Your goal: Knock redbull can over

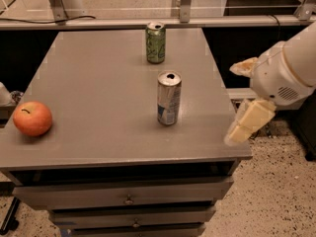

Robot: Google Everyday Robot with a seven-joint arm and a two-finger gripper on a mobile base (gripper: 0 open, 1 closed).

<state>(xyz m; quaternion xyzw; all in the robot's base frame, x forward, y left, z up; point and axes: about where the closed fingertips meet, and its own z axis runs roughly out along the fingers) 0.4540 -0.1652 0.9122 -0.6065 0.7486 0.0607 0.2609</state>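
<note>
The gripper [242, 100], two pale cream fingers on a white rounded wrist, hung off the right edge of the grey flat-topped table [98, 112], its fingers spread wide with nothing between them: one finger [243, 66] pointed left at the upper side, the other [249, 121] slanted down toward the table's near right corner. To its left, apart from it, the slim silver aluminium redbull can [169, 98] with blue patches stood upright near the table's middle. Behind that stood a green can [155, 43] with pale patterning, also upright. A round red-orange apple [32, 118] rested at the table's near left edge.
</note>
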